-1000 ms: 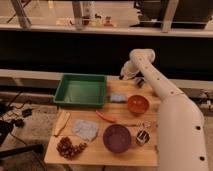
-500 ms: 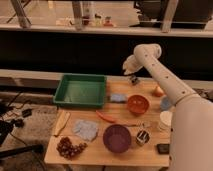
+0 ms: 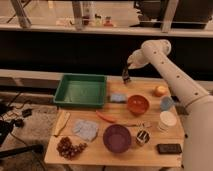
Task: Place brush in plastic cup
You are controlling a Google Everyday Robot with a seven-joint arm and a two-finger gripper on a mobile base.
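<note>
Camera view: my hand [image 3: 126, 76] hangs over the back edge of the light wooden table [image 3: 95, 150], just right of the green plastic tray [image 3: 81, 91]; I cannot tell how far it is open. The slim black brush [image 3: 133, 124] hangs from my hand, right of the tray, beyond the round orange bowl [image 3: 137, 104]. A blue sponge [image 3: 118, 97], an orange carrot-like stick [image 3: 106, 117] and a purple bowl [image 3: 117, 138] crowd the space between.

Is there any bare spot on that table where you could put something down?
Bare wood shows between the green tray, cloth and carrot stick, and along the front edge by the grapes. The right side is crowded: orange bowl, purple bowl, cups. The gripper hangs above the table's back edge.
</note>
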